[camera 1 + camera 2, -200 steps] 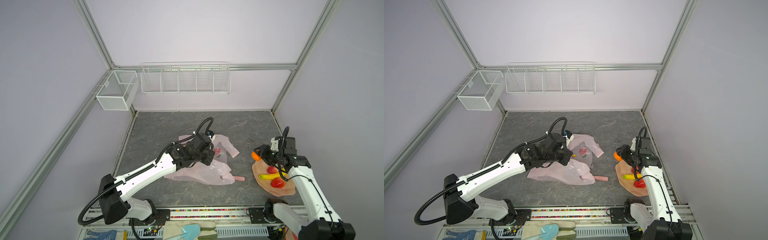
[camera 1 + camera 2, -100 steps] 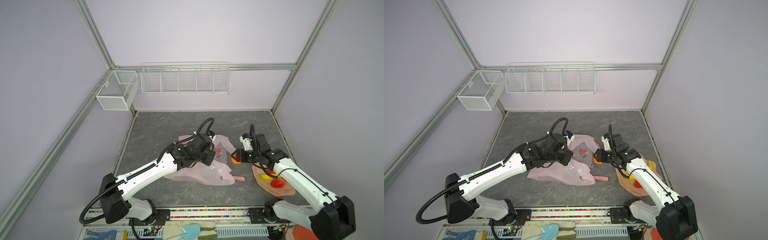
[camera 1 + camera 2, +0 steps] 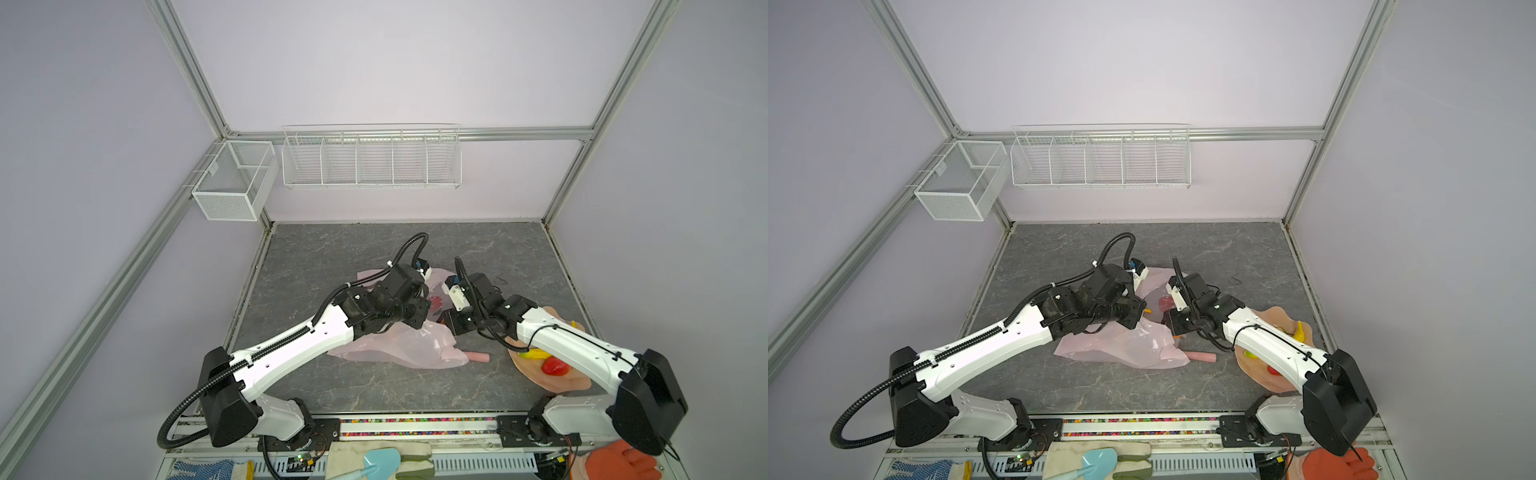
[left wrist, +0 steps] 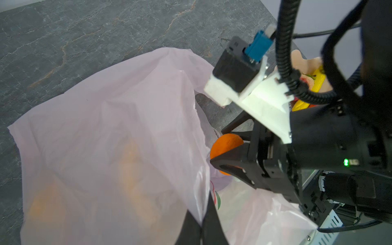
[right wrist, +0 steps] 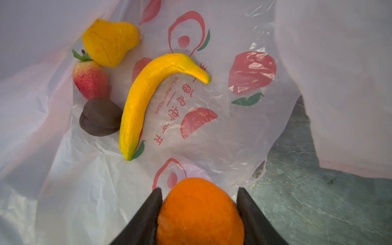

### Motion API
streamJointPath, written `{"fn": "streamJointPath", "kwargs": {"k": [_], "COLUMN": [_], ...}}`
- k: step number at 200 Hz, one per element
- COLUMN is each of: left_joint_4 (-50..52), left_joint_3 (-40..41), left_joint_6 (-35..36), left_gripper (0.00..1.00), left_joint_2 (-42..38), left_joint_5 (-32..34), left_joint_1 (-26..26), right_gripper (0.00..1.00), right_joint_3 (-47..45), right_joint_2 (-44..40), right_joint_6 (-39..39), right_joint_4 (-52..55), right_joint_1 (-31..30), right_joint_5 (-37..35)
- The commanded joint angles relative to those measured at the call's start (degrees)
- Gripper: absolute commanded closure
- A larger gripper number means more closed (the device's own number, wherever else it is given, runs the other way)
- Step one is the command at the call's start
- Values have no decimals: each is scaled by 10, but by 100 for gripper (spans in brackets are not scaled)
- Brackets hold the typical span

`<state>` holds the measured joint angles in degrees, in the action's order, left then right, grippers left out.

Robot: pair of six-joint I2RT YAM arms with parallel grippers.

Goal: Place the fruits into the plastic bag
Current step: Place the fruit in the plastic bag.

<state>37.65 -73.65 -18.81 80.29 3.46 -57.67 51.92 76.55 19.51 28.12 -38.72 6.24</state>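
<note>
The bag (image 3: 399, 345) lies crumpled in the middle of the surface (image 3: 332, 257), with its mouth turned to the right. Through the mouth, four fruits are seen resting on its lower layer: a banana (image 5: 144, 95), a strawberry (image 5: 90, 79), a bumpy yellow fruit (image 5: 109, 42) and a dark brown fruit (image 5: 99, 116). The last three are bunched together, and the banana lies just beside them. The bag's upper layer is pinched between the closed fingers of the left hand (image 4: 201, 220) and is held raised off the lower layer. An orange (image 5: 199, 212) is gripped between the fingers of the right hand (image 5: 199, 188), just at the edge of the mouth, above the printed lower layer. A pink handle (image 3: 478, 356) sticks out at the bag's near right edge. Further right, near the surface's edge, a tan plate (image 3: 561, 384) is partly covered by the right arm. A second banana (image 3: 534, 354) and a second strawberry (image 3: 554, 366) lie on it. Two wire baskets (image 3: 370, 160) are hung, one at the far wall and one at the left wall.
</note>
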Motion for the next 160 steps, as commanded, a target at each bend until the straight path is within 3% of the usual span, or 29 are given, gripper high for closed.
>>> {"fn": "streamJointPath", "kwargs": {"k": [1,91,117,160], "left_joint_4": [6,7,7,6], "left_joint_3": [-21,-24,-24,-24], "left_joint_6": [-1,-1,-1,0], "left_gripper": [100,100,100,100], "left_joint_2": [5,2,3,2], "left_joint_5": [9,7,10,13], "left_joint_1": [-2,-3,-3,-3], "right_gripper": [64,64,63,59], "right_joint_3": [11,10,16,77], "right_joint_2": [16,121,159,231], "right_joint_6": [4,196,257,311], "right_joint_4": [-23,-206,-244,-240], "right_joint_1": [-11,-19,-32,-65], "right_joint_5": [0,123,130,155]}}
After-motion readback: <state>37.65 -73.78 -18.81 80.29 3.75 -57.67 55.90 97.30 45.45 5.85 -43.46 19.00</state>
